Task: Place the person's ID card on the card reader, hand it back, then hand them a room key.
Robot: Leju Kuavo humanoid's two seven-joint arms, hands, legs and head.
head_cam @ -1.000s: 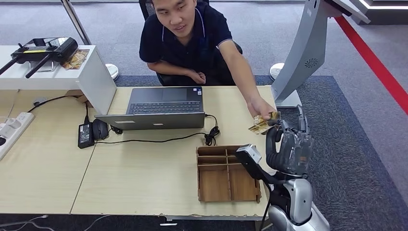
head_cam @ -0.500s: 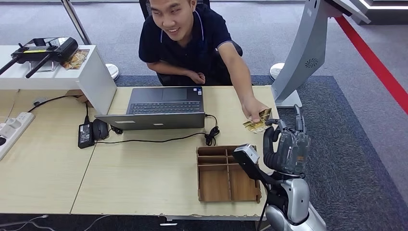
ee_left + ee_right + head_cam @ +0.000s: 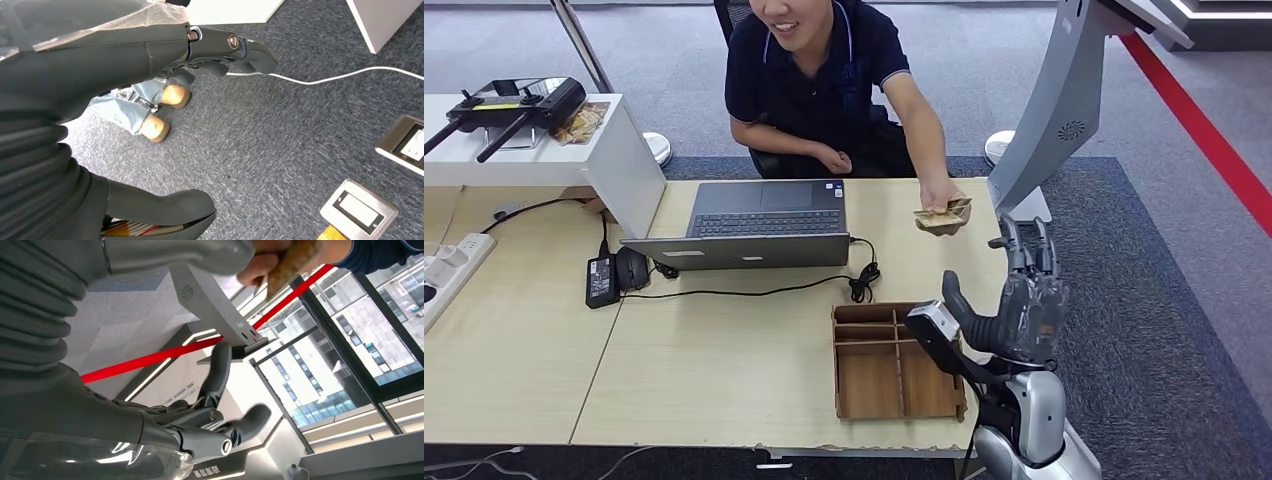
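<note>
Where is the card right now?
In the head view, the card is in the person's hand above the table's far right corner, beyond the open right robot hand, not touching it.

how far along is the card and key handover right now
One hand-over looks done: the person's hand holds a gold card over the table, clear of the right robot hand, which is raised and open. Whether it is the ID or the room key cannot be told. If the ID, the key hand-over is left; similar gold cards lie on the white stand. The left robot hand hangs open over carpet.
</note>
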